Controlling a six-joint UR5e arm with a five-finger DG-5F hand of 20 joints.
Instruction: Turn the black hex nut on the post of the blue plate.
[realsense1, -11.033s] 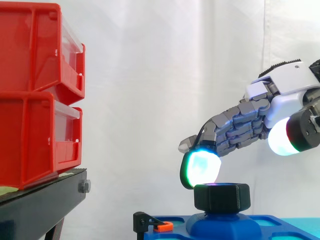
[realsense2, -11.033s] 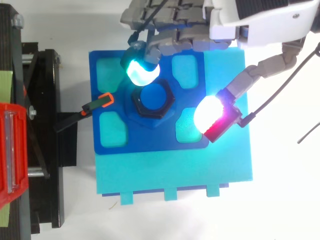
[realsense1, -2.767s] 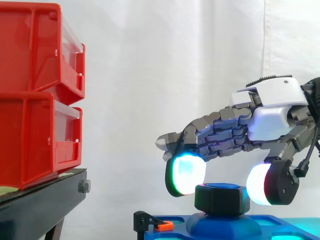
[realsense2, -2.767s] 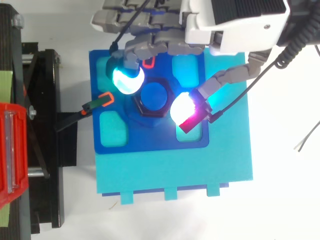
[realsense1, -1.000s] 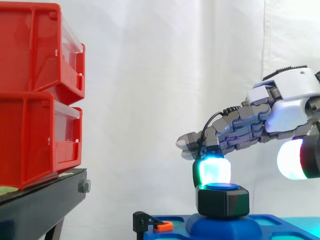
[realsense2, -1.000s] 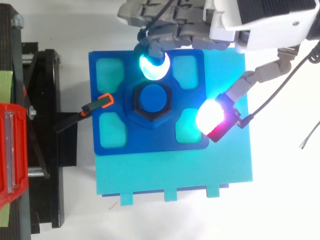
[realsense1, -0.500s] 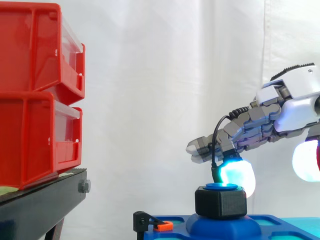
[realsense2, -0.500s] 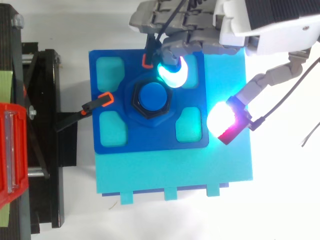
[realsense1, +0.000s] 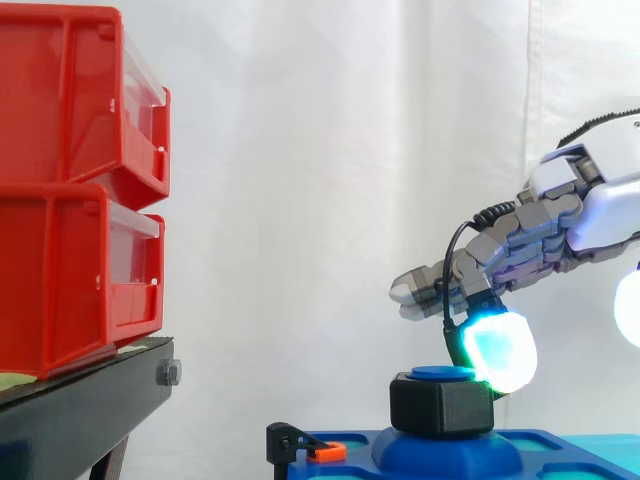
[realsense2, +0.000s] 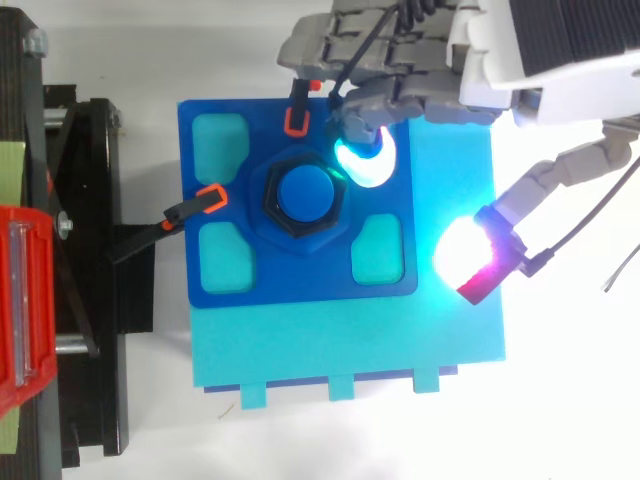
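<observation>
While my hand (realsense2: 545, 55) is spread wide, holding nothing, glowing fingertip (realsense2: 366, 160) just beside black six-sided nut (realsense1: 441, 405) on round post (realsense2: 304, 195) of flat blue plate (realsense2: 232, 285). Nut not gripped; already turned down the post, I think.

Top view:
- Plate (realsense2: 230, 280) lies on larger board (realsense2: 350, 340), against board's upper-left portion.
- Post (realsense2: 305, 195) stands at plate centre. Hex nut (realsense1: 440, 405) sits around post.
- First clamp (realsense2: 205, 202) at plate's left edge, second clamp (realsense2: 295, 120) at upper edge.
- Hand (realsense2: 400, 95) enters from upper right.
- Fingertip pad (realsense2: 365, 160) just beside nut's upper-right corner (contact cannot be confirmed).
- Thumb pad (realsense2: 462, 250) right of plate, over board, well apart from nut.

Side view:
- Bins (realsense1: 70, 200) stacked one on other on stand (realsense1: 80, 405), left of plate.
</observation>
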